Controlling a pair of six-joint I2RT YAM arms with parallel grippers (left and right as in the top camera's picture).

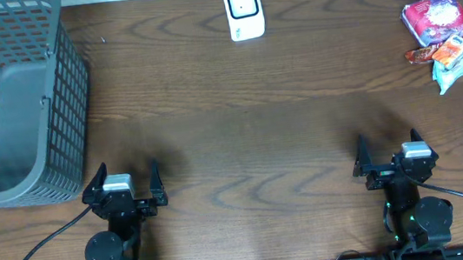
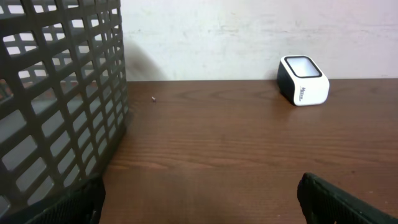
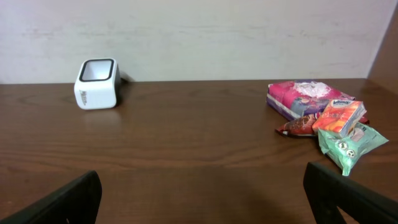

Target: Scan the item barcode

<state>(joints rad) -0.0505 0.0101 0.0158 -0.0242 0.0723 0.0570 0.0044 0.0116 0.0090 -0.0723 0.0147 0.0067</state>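
A white barcode scanner with a dark window stands at the table's far edge, centre; it also shows in the left wrist view and the right wrist view. A pile of packaged items lies at the far right: a pink pack, an orange packet, a green packet. My left gripper rests open near the front left. My right gripper rests open near the front right. Both hold nothing and are far from the items.
A dark grey mesh basket fills the left side of the table, close to my left gripper; its wall fills the left of the left wrist view. A wall runs behind the table.
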